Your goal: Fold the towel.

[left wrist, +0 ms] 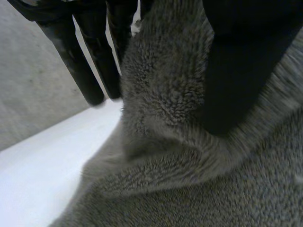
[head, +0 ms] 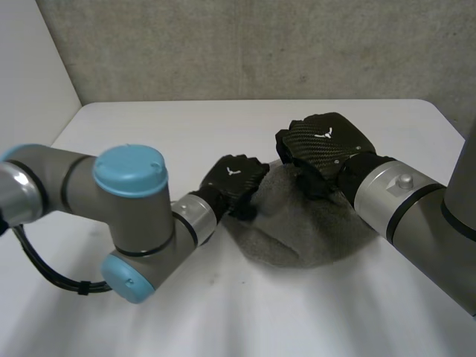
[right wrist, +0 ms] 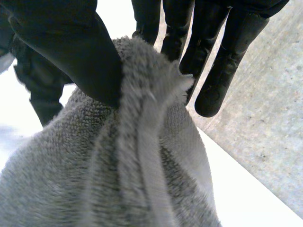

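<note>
A grey towel [head: 297, 230] lies bunched on the white table [head: 186, 126] between my two hands. My left hand [head: 234, 182] is at its left edge. In the left wrist view a ridge of towel [left wrist: 180, 165] rises between the thumb [left wrist: 241, 71] and the fingers [left wrist: 90, 71], and the thumb presses into the cloth. My right hand [head: 323, 145] is on the towel's far right part. In the right wrist view its thumb [right wrist: 71, 52] pinches a lifted fold of towel [right wrist: 118, 179] against the fingers [right wrist: 222, 71].
A grey wall [head: 260, 44] stands behind the table's far edge. Bare white tabletop lies beyond and in front of the towel. My left arm [head: 134, 216] crosses the table's near left, and my right arm [head: 416, 216] comes in from the right.
</note>
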### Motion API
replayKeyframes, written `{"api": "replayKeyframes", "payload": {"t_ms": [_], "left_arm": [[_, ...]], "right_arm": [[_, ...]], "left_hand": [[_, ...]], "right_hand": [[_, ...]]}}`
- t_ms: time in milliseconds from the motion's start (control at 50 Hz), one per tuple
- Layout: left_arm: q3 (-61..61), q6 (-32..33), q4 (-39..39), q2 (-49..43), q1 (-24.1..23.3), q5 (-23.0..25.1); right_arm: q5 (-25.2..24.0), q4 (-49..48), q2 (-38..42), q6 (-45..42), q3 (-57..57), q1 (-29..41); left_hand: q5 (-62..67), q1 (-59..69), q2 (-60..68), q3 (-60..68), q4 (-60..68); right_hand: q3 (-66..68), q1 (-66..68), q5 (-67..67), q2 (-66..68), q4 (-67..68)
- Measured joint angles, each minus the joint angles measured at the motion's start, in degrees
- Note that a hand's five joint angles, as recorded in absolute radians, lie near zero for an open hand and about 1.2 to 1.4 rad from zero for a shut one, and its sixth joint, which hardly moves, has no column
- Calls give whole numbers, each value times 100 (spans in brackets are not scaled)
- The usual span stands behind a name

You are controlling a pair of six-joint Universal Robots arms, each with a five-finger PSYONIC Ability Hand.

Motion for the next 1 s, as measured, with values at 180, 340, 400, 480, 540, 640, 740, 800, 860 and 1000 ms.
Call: {"api": "replayKeyframes", "payload": {"t_ms": [180,340,400,480,540,640,740,800,860,1000], "left_arm": [[200,-14,750,-298,-85,-149],[896,21,1612,290,6,-1460],[1026,34,1840,593,32,-1818],[874,52,2098,1271,61,-2180],[359,76,2084,1722,52,-2248],[-761,298,1865,2136,16,-2239],[-2157,746,1633,2380,-33,-2231],[-2685,889,1513,2412,-129,-2226],[-3220,964,1198,2399,-400,-2222],[-3254,669,81,2380,-859,-2198]], "right_arm": [[55,-132,-6,-532,-167,-14],[176,-1985,355,-910,-733,-25],[193,-2894,433,-958,-817,-15],[176,-4322,519,-998,-795,15],[81,-4773,629,-1012,-675,38],[-160,-4054,808,-1040,-566,55],[-466,-2322,1117,-1284,-536,63],[-559,-1523,1271,-1501,-523,62],[-608,-514,1511,-1909,-481,47],[-575,29,1739,-2274,-274,-4]], "left_hand": [[2718,2345,2652,2758,2776],[2974,2526,2960,3072,3085],[2982,2526,2972,3093,3094],[3002,2527,2975,3106,3107],[3003,2527,2976,3114,3109],[3007,2527,2981,3116,3111],[3007,2527,2982,3117,3111],[3007,2527,2982,3117,3111],[1796,1607,1628,1771,1756],[-815,-1118,-937,-801,-826]], "right_hand": [[65,0,6,189,0],[66,0,6,189,20],[66,0,7,189,20],[66,0,12,189,20],[66,0,35,189,20],[66,0,45,189,20],[66,0,57,189,20],[66,0,58,189,20],[66,0,59,189,20],[66,0,62,189,20]]}}
